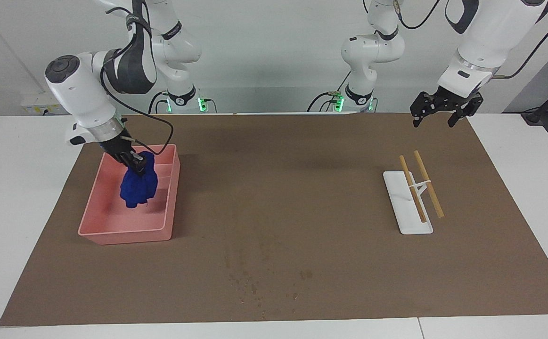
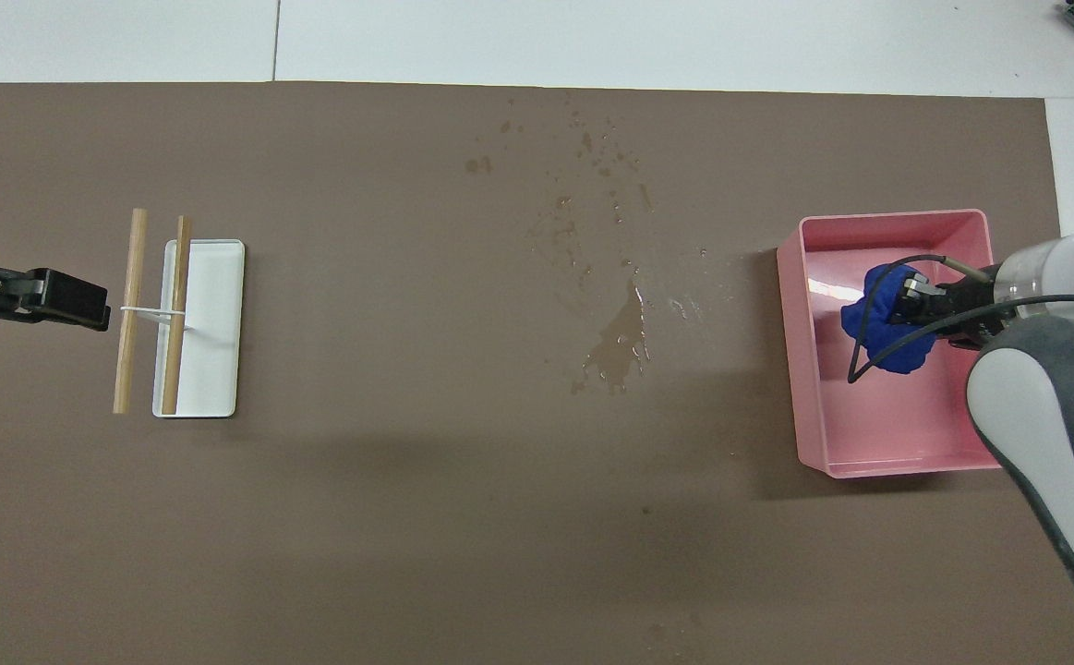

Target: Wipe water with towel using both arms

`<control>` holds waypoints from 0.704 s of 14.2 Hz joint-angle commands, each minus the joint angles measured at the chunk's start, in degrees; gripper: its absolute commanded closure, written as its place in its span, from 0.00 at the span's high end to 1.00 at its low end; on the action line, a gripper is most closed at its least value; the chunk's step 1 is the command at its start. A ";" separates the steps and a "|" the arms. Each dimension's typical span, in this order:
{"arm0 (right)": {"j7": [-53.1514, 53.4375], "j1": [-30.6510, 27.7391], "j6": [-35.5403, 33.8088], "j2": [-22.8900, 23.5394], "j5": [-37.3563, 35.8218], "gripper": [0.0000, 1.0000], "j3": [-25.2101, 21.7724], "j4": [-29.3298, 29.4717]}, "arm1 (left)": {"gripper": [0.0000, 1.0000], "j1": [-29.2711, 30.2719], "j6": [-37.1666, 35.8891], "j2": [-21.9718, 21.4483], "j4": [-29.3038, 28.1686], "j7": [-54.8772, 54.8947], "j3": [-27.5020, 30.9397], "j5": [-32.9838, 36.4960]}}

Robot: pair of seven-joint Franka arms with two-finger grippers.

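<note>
Water drops (image 1: 255,282) spot the tabletop (image 1: 302,197). Right claw (image 1: 136,165) pinches the soft, light towel (image 1: 138,187) by its top over the pink tray (image 1: 113,230); left claw (image 1: 438,113) waits, spread.

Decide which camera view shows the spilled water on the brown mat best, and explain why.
The overhead view. There the water shows as a shiny puddle with scattered drops farther from the robots, in the middle of the mat. The facing view shows only faint dark specks, with no clear puddle outline.
</note>
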 commanded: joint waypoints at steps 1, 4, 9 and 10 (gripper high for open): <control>8.46 8.64 -2.42 1.55 -6.12 0.00 1.09 6.53 | 1.00 2.19 -1.35 0.21 1.24 0.56 -0.84 -3.72; 15.43 18.16 3.61 5.77 -6.85 0.00 1.09 6.48 | 1.00 2.28 -3.20 0.21 2.56 0.64 -1.10 -4.00; 20.01 19.32 15.30 13.69 -6.85 0.00 1.09 3.49 | 1.00 2.37 -2.85 -0.67 0.98 0.82 -1.01 -3.91; 21.50 19.32 17.58 14.22 -6.85 0.00 1.09 2.18 | 1.00 2.37 -2.85 -0.67 0.89 0.82 -0.93 -3.91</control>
